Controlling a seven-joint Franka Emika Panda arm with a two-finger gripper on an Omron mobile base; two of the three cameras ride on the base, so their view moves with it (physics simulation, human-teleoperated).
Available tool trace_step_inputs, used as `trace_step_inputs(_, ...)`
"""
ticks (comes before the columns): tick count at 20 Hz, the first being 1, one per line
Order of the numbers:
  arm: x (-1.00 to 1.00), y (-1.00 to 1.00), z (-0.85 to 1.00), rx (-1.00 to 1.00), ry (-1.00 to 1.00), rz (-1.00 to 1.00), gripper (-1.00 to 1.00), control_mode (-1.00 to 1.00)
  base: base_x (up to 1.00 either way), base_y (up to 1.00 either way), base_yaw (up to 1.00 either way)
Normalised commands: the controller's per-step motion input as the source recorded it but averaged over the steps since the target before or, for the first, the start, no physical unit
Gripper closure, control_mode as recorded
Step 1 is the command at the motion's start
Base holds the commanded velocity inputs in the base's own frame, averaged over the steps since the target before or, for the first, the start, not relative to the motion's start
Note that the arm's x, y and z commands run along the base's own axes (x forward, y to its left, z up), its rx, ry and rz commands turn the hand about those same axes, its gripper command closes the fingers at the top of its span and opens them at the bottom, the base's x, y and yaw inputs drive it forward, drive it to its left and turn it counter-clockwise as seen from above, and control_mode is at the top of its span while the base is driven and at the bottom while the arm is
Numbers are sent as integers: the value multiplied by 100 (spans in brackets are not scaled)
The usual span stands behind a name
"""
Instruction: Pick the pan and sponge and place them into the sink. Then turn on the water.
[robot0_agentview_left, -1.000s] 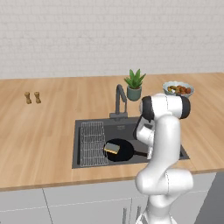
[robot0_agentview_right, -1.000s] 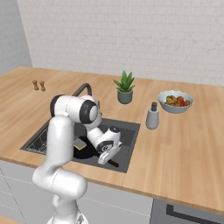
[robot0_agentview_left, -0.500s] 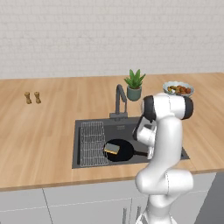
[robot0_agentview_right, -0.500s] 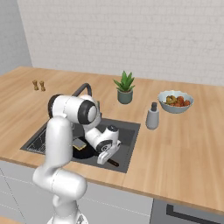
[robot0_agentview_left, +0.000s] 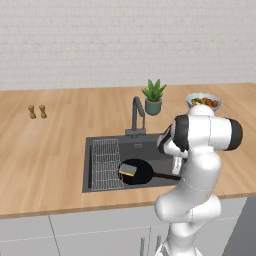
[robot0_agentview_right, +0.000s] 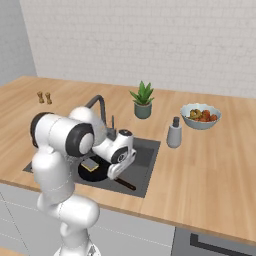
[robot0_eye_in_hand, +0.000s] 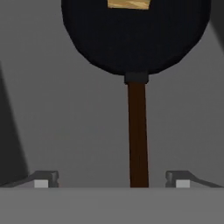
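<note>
The pan (robot0_agentview_left: 137, 172) lay flat in the sink (robot0_agentview_left: 98, 145), just beside the wire rack (robot0_agentview_left: 106, 163), with the sponge (robot0_agentview_left: 127, 170) resting on it. The gripper (robot0_eye_in_hand: 111, 183) hung over the pan's handle (robot0_eye_in_hand: 137, 135) with its jaws spread wide, one on either side, holding nothing. Placing looked finished; the next move likely called for lifting clear and reaching to the faucet (robot0_agentview_left: 137, 114) behind the sink to start the water.
</note>
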Motion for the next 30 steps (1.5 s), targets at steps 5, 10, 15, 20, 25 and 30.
trace_step_inputs(5,-67,-2,100,8,-8,10,-100,-100,0,0,0)
trace_step_inputs(10,-62,-1,100,19,-13,19,-100,-100,0,0,0)
trace_step_inputs(15,-51,10,100,24,-12,20,-100,-100,0,0,0)
trace_step_inputs(20,-3,22,99,22,0,5,-100,-100,0,0,0)
trace_step_inputs(25,3,30,35,28,-1,0,-100,-100,0,0,0)
trace_step_inputs(30,38,0,18,30,-1,0,-100,-100,0,0,0)
